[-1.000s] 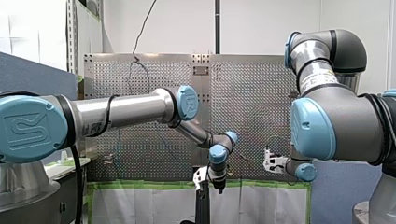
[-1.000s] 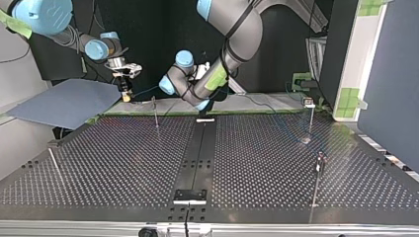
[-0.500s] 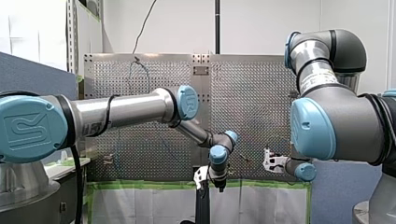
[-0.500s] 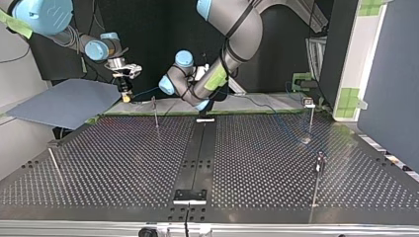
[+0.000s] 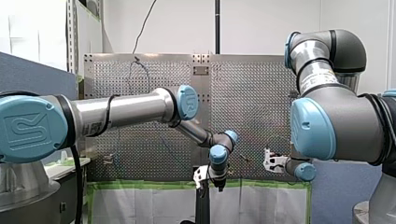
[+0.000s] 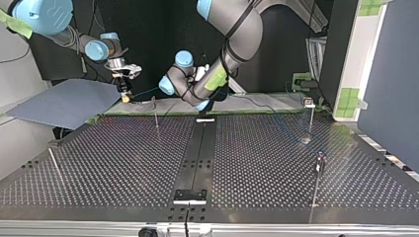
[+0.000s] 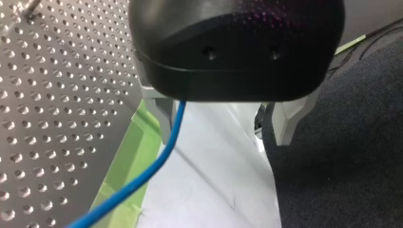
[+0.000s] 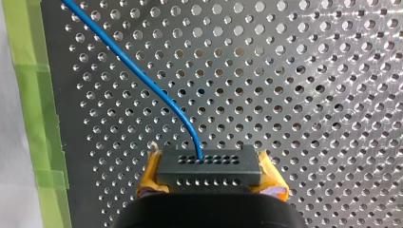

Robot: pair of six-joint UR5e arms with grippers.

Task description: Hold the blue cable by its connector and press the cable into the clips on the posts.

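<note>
Jaws of my right gripper (image 8: pixel 210 176), yellow-padded, pinch the black connector (image 8: pixel 209 164) by its two ends. The blue cable (image 8: pixel 142 77) leaves the connector's holed face and runs over the perforated table (image 8: pixel 309 71) toward the green tape (image 8: pixel 28 71) along its edge. My left gripper (image 7: pixel 223 116) has its metal fingers (image 7: pixel 286 118) spread; the cable passes between them, close beside one finger and pinched by neither. Only the wrist views show these grips up close. The top view adds thin posts (image 6: pixel 155 112) standing on the table: one at the far edge just right of my right gripper, others well apart at the right and near left. The front view shows an embossed emblem (image 5: pixel 25 130) on my left arm's cap; a label (image 5: pixel 317 79) on my right arm is too small to read.
</note>
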